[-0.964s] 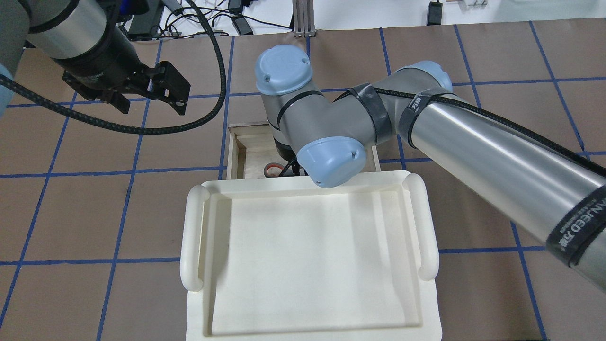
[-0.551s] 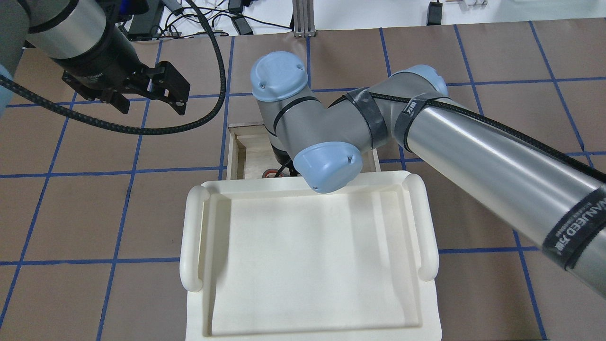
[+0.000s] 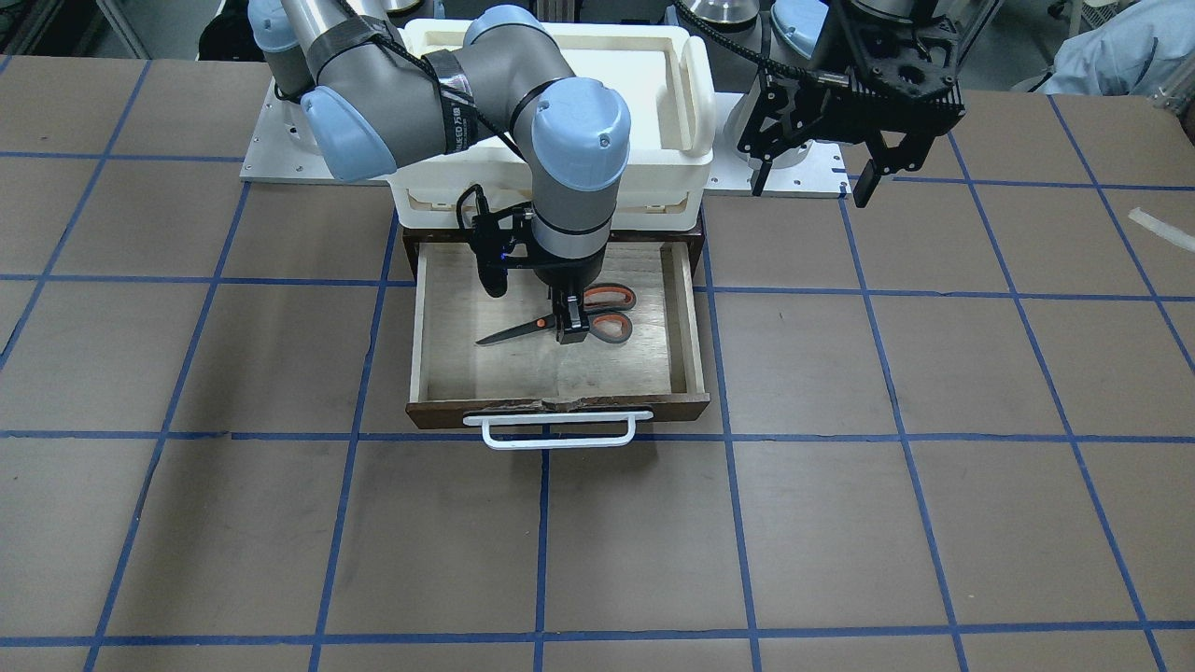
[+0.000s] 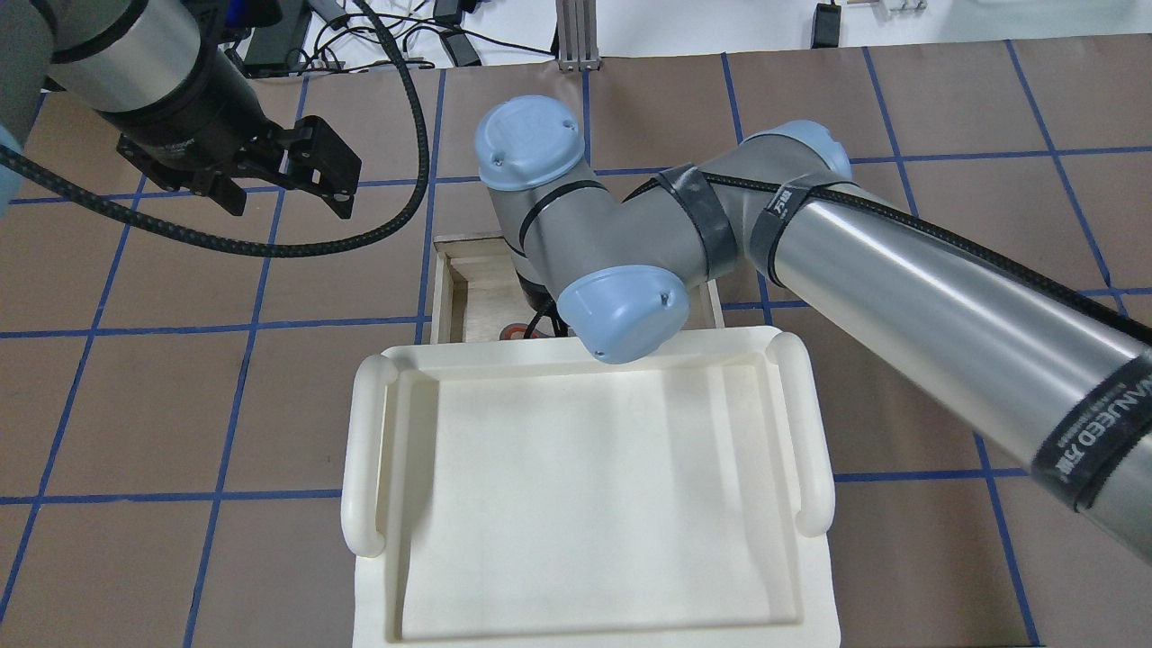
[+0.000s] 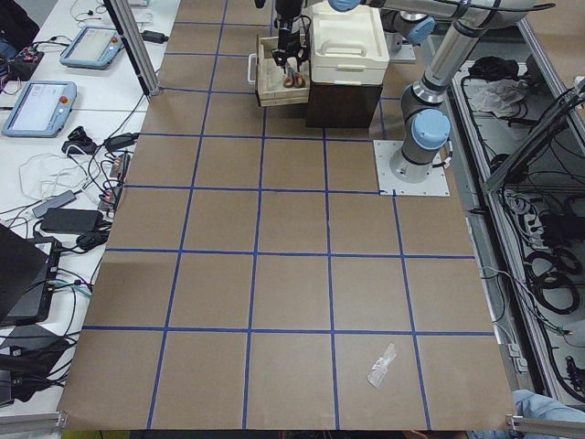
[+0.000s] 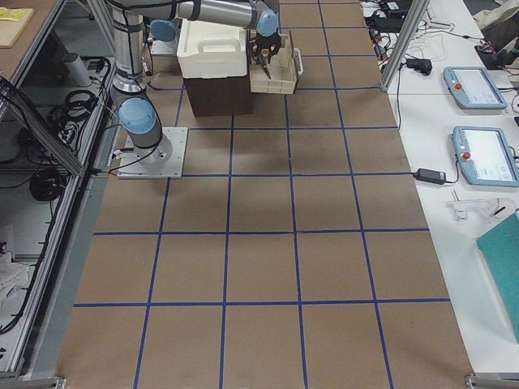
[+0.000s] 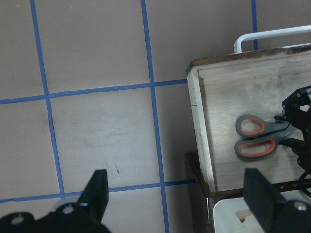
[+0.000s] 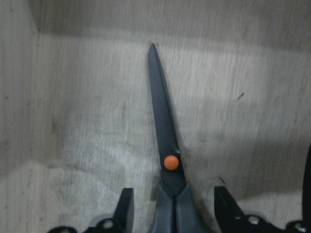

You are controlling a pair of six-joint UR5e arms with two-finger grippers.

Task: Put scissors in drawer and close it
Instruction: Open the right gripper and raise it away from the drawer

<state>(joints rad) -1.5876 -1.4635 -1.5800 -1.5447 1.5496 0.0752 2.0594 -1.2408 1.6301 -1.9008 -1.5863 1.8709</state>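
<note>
Scissors (image 7: 255, 149) lie in the pulled-out drawer (image 3: 523, 373). Right gripper (image 3: 571, 327) straddles them, fingers spread. Left gripper (image 3: 814, 182) hangs aside, fingers parted.

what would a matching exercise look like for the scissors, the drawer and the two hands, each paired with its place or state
Things:
1. scissors
2. drawer
3. left hand
4. right hand

Places or states:
a. open, held up off to the side of the drawer
b. pulled out from under the white bin
c. lying flat on the wooden floor, blades closed
d. open, one finger on each side of the scissors near the pivot

Pairs: 1-c, 2-b, 3-a, 4-d
</note>
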